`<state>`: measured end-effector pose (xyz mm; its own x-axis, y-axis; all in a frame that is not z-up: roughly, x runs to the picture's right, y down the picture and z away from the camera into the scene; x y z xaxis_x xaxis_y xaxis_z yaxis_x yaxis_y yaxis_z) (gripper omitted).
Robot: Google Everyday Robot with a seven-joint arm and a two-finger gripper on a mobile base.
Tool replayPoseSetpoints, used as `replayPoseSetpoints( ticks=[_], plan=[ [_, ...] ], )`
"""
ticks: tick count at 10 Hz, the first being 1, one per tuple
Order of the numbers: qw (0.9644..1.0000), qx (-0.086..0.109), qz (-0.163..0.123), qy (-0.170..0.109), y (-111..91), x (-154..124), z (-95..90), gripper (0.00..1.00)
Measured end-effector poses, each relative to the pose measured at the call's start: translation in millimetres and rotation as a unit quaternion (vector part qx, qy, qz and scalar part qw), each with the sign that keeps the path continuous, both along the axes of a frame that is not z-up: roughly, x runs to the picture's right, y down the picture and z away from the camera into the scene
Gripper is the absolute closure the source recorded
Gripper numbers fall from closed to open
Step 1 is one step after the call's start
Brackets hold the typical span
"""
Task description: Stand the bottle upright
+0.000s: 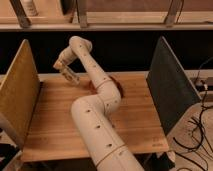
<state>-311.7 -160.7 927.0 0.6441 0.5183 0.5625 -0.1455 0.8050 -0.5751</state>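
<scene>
A wooden tabletop [55, 125] fills the middle of the camera view, and everything else sits around it. The white jointed arm [97, 125] rises from the tabletop's near edge, bends above its centre and reaches to its far left corner. There the gripper [65, 70] hangs well above the tabletop's back edge, its claw closed tight. It seems to grip the bottle [73, 78], a slim tan and cream cylinder that slants down to the right, tilted rather than upright. Whether the bottle's lower end touches the wood cannot be told.

A reddish-brown bowl [116, 86] rests near the tabletop's far edge, mostly hidden behind the arm. A tan panel [17, 95] stands along the left side and a dark grey panel [167, 90] along the right. Black cables [200, 125] trail beyond the right side. Above the back edge runs a shelf [125, 24] carrying a white container [31, 6], whose label cannot be read
</scene>
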Motion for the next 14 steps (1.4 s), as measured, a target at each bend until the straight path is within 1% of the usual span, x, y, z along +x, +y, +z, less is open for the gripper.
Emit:
replayPoseSetpoints(
  ticks=[2, 3, 4, 5, 6, 7, 11, 12, 13, 14],
  plan=[
    [0.9998, 0.017, 0.003, -0.009, -8.5, 1.7, -3.1, 1.00],
    [0.9990, 0.039, 0.023, -0.008, -29.9, 22.5, -5.0, 1.00],
    [0.9978, 0.053, 0.039, -0.004, -44.6, 43.3, -4.0, 1.00],
    [0.9968, 0.061, 0.051, -0.001, -54.1, 60.3, -3.4, 1.00],
    [0.9966, 0.062, 0.053, -0.001, -55.6, 62.9, -3.3, 1.00],
    [0.9968, 0.062, 0.051, -0.003, -54.5, 57.8, -4.2, 1.00],
    [0.9968, 0.061, 0.052, -0.003, -54.5, 59.2, -4.4, 1.00],
    [0.9964, 0.060, 0.060, -0.001, -59.2, 64.7, -6.0, 1.00],
    [0.9954, 0.061, 0.073, 0.003, -68.1, 74.8, -8.8, 1.00],
    [0.9938, 0.066, 0.089, 0.010, -81.1, 88.6, -13.9, 1.00]
  ],
)
